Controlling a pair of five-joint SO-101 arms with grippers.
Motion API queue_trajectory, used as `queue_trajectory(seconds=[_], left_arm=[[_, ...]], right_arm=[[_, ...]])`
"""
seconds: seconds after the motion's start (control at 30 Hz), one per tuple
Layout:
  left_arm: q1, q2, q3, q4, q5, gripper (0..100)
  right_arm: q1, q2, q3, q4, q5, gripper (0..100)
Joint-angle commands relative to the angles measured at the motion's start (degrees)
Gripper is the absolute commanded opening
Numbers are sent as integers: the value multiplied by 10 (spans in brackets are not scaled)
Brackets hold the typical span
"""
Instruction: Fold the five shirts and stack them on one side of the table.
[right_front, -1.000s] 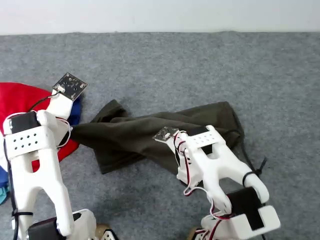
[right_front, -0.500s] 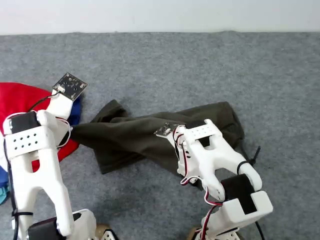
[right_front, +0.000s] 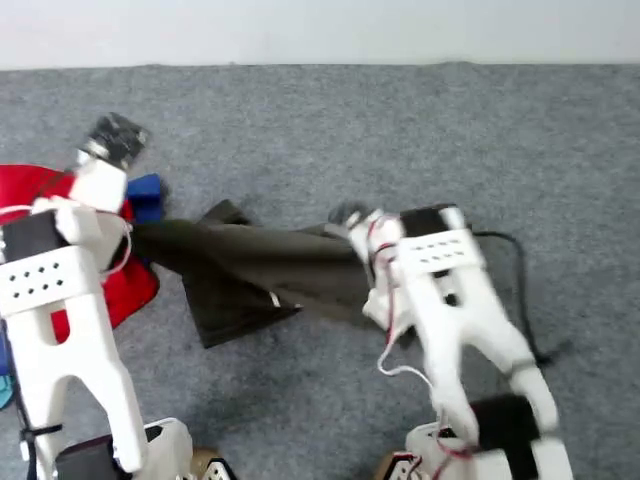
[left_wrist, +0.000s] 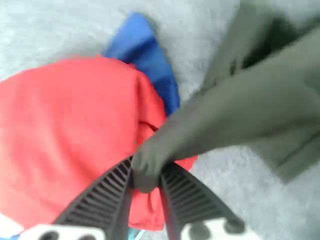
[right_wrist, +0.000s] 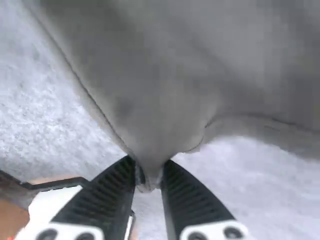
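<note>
Olive shirt (right_front: 250, 270): centre frame, stretched over the grey counter (right_front: 400, 130) | left gripper (left_wrist: 146, 174) fingers clenched on one end, right gripper (right_wrist: 149, 172) fingers clenched on other | risk: thin pinch may slip under tension, dropping cloth onto red shirt (right_front: 25, 190).
</note>
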Motion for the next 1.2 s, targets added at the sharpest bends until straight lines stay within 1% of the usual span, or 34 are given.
queue_trajectory(seconds=[0.0,0.13,0.2,0.3,0.4,0.5,0.67,0.8,0.97,1.07,1.17], left_arm=[[12,-14,-119,49,64,15],[49,-14,-235,86,95,15],[70,-14,-291,91,101,15],[94,-14,-373,87,100,15],[110,-9,-458,81,98,15],[111,-9,-518,36,98,15],[111,-9,-587,-31,98,15],[112,-9,-612,-72,98,15],[112,-9,-655,-97,93,15],[112,-13,-691,-97,52,15],[108,-13,-738,-91,14,15]], right_arm=[[44,-102,-132,70,38,9],[82,-140,-262,109,67,9],[108,-145,-323,111,72,9],[152,-143,-411,109,88,9],[181,-143,-482,87,101,9],[211,-143,-538,56,103,9],[236,-146,-593,7,101,9],[240,-146,-628,-29,100,9],[261,-144,-656,-93,102,9],[282,-149,-657,-123,103,9],[302,-150,-678,-116,104,9]])
